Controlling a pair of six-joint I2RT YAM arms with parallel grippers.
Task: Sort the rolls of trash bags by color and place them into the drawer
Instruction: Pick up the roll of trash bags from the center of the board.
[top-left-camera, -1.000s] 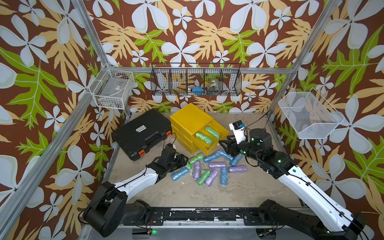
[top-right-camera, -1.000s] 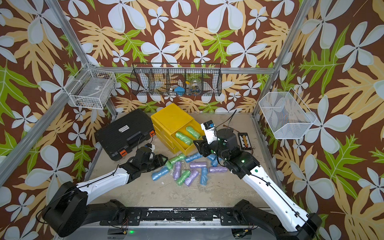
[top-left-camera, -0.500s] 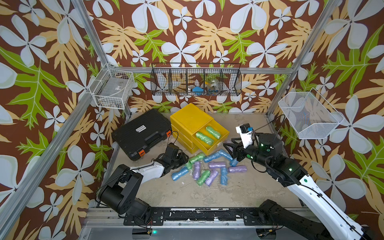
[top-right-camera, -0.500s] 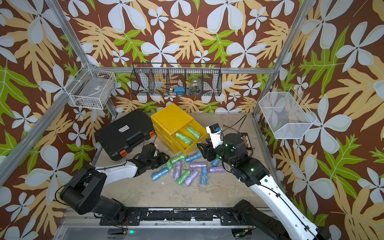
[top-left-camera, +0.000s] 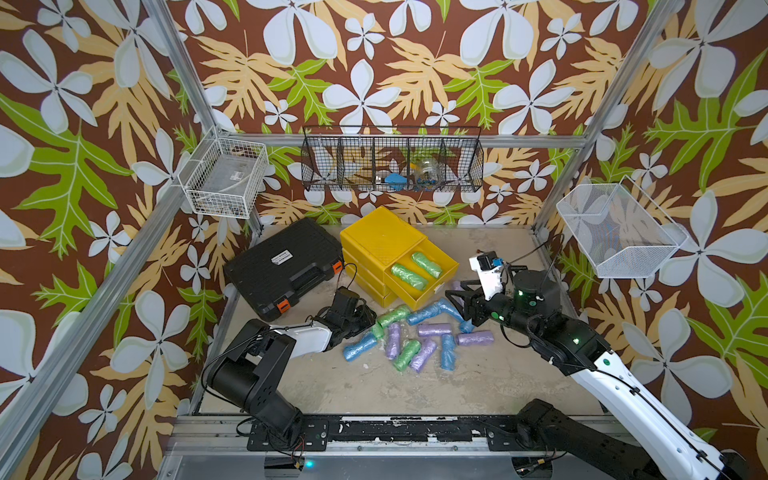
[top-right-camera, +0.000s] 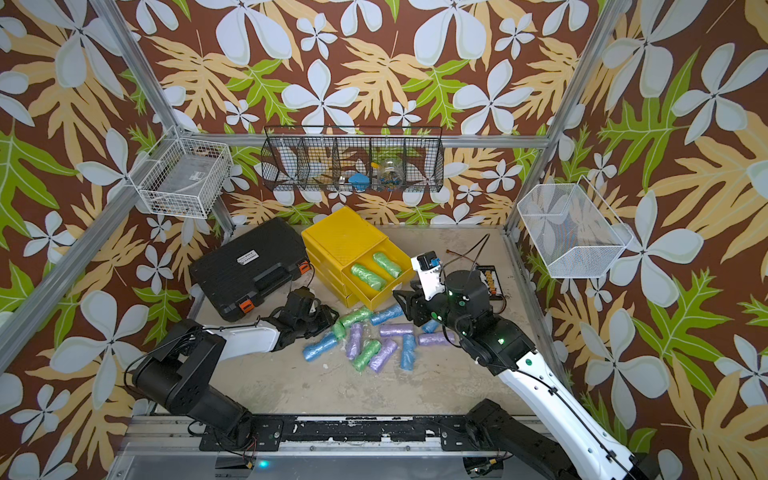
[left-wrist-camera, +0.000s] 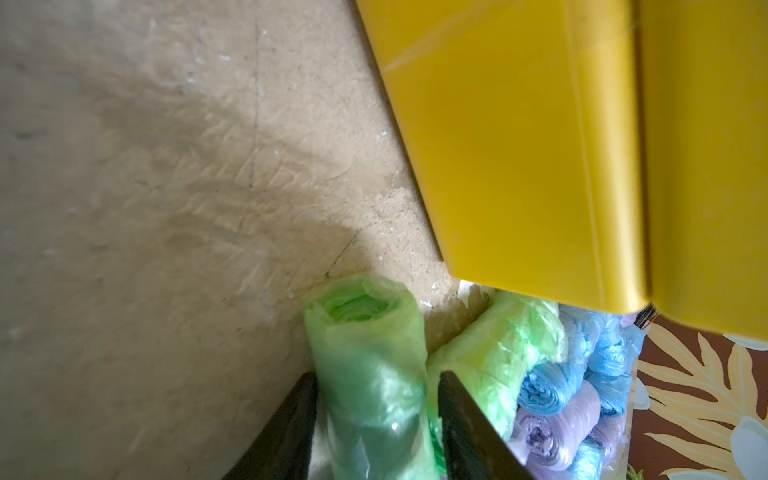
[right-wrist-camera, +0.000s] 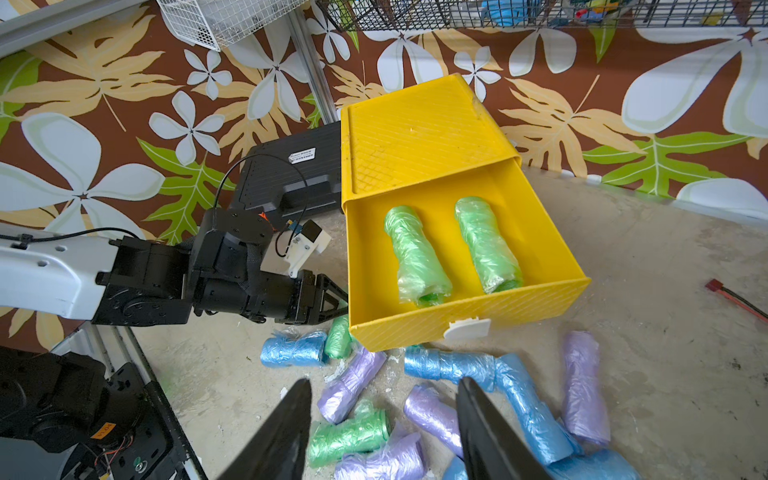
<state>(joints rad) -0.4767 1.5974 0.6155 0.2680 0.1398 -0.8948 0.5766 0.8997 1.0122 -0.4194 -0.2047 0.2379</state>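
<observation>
Beige tabletop (top-left-camera: 332, 386): loose rolls of trash bags (top-left-camera: 434, 330) heaped before yellow drawer (top-left-camera: 432, 291), two green rolls (right-wrist-camera: 415, 253) inside. Left gripper (left-wrist-camera: 376, 376) narrow around pale green roll (left-wrist-camera: 365, 353), grip uncertain. Right gripper (right-wrist-camera: 384, 380) wide, empty, near drawer front.

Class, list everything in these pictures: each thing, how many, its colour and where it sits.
Drawer unit: one, yellow, rear of table, top drawer open.
Rolls in drawer: two, green, side by side.
Loose rolls: about a dozen, green, blue, lilac, before the drawer.
Case: one, black, closed, beside the unit.
Wire baskets: three, two white, one black, on the walls.
Left gripper: black, around a green roll; grip unclear.
Right gripper: black, open, above loose rolls.
</observation>
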